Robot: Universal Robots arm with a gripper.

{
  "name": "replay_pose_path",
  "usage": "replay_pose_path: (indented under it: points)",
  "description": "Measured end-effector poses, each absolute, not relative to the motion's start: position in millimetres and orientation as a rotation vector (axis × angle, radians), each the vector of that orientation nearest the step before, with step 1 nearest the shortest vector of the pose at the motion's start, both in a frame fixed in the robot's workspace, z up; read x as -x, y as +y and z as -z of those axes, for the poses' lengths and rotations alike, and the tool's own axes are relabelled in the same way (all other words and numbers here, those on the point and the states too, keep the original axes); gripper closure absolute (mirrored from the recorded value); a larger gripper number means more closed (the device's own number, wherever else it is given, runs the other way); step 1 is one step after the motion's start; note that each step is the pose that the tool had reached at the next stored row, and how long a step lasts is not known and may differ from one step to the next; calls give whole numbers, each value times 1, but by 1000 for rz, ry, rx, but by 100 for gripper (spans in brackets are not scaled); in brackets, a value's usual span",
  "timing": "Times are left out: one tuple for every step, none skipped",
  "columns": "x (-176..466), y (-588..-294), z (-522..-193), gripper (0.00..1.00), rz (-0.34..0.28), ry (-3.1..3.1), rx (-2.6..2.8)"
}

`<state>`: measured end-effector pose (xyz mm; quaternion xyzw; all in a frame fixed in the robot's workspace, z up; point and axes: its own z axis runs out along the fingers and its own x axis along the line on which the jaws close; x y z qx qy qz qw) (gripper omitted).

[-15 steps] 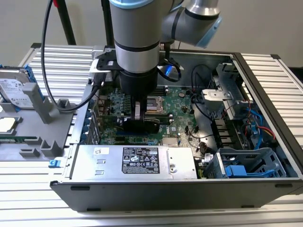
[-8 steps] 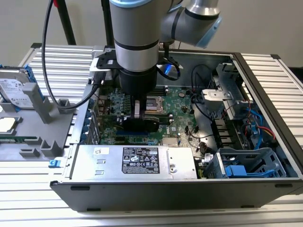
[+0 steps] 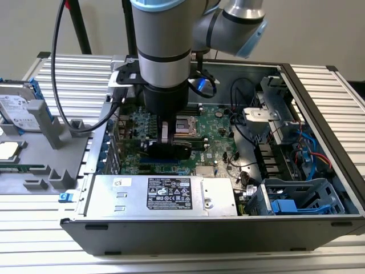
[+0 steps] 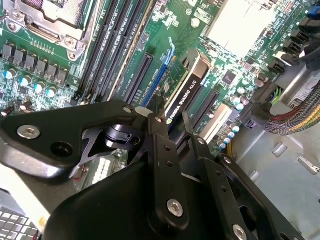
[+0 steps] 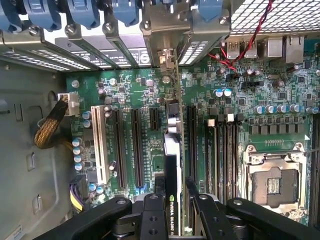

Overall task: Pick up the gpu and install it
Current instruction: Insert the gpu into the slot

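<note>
End effector grips gpu (edge-down, lengthwise along slots).

White lettering runs along the black top edge of the gpu, seen in both wrist views, with a small light green logo at its start. In the exterior view, a black label on the silver power supply at the near side of the case carries rows of white print and marks too fine to make out. Left of it sits a small white sticker, and the hard drive at the exterior view's left bears a white label with illegible dark print.
</note>
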<state>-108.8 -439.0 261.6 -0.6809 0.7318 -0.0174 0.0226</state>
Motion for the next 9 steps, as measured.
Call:
replay_pose_path:
  points:
    - [109,-439,-261,100,54,2267,2109]
    - [109,-439,-260,100,54,2267,2109]
    - [109,-439,-260,100,54,2267,2109]
    - [109,-439,-259,100,54,2267,2109]
    - [109,-439,-259,100,54,2267,2109]
    - [109,-439,-259,100,54,2267,2109]
    - [109,-439,-259,100,54,2267,2109]
    - [109,-439,-258,100,54,2267,2109]
    - [109,-439,-258,100,54,2267,2109]
